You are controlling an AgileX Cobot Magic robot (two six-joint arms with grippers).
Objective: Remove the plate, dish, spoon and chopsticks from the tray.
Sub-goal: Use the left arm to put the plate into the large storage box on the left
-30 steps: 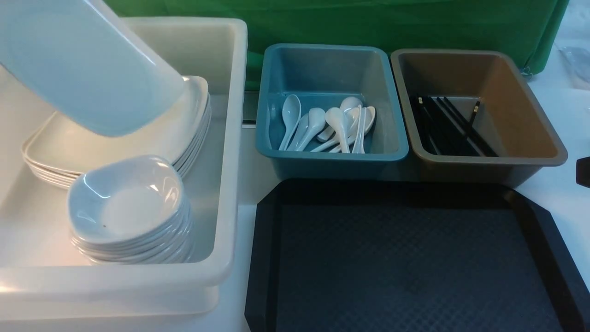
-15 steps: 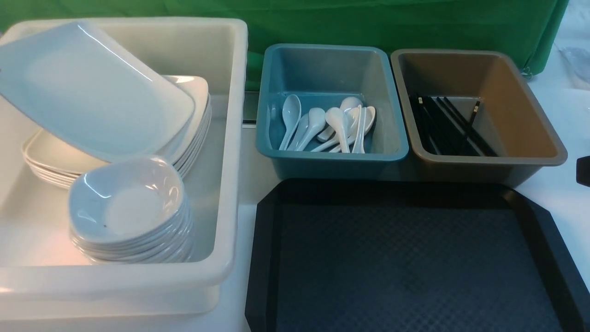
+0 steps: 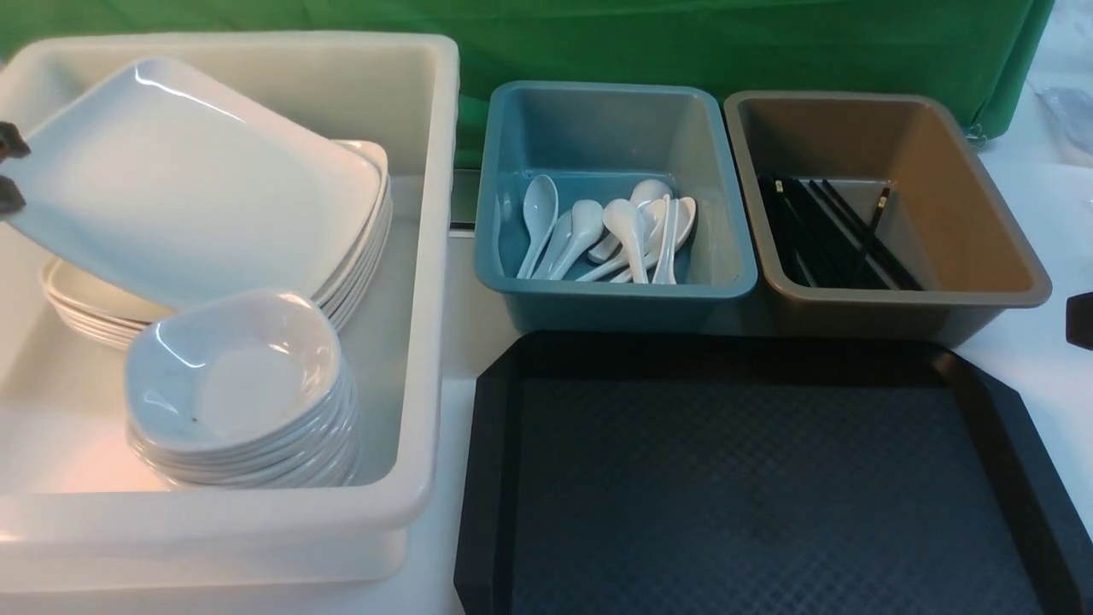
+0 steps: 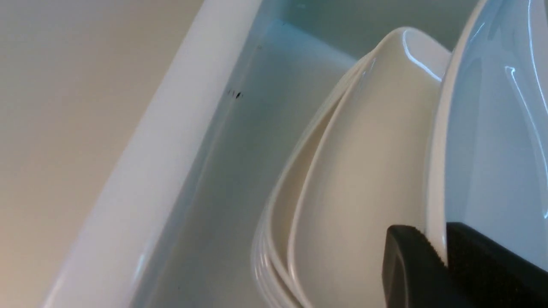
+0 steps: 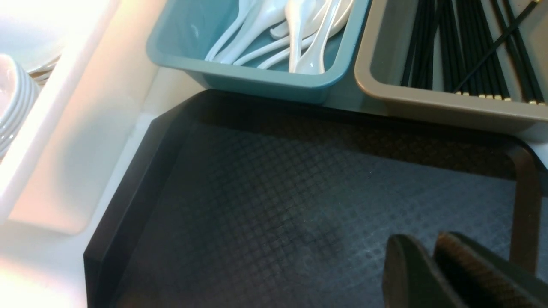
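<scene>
The left claw [image 3: 7, 171] is grasping the plate [image 3: 196, 179] by its left rim, at the very edge of the front view. In the left wrist view its black fingers [image 4: 411, 269] are pinching that rim from both faces. The plate is tilting, gripped side raised, inside the white tub [image 3: 427, 282]. Its right edge is lying against the top of the plate stack [image 3: 85, 312], while a gap is showing between the two on the claw's side. A tub wall is running close beside the stack in the left wrist view, leaving the claw little room. The dishes [image 3: 239, 384] are sitting in a pile just in front of the plate stack, in the same tub. The top dish's far rim is overlapping the plate's near corner in the front view, and whether they are touching cannot be told.

Right of the tub, the teal bin [image 3: 615, 295] is holding the spoons [image 3: 615, 226] in a loose heap. The brown bin [image 3: 905, 299], right beside it, is holding the chopsticks [image 3: 820, 231], most lying side by side with one crossing over them. The tray [image 3: 768, 487] is lying in front of both bins, its far rim just beside them and its left rim near the tub. The right claw [image 5: 430, 261] is hanging above the tray's right side, partly open with nothing between its fingers. A green cloth [image 3: 683, 43] is hanging behind the bins.
</scene>
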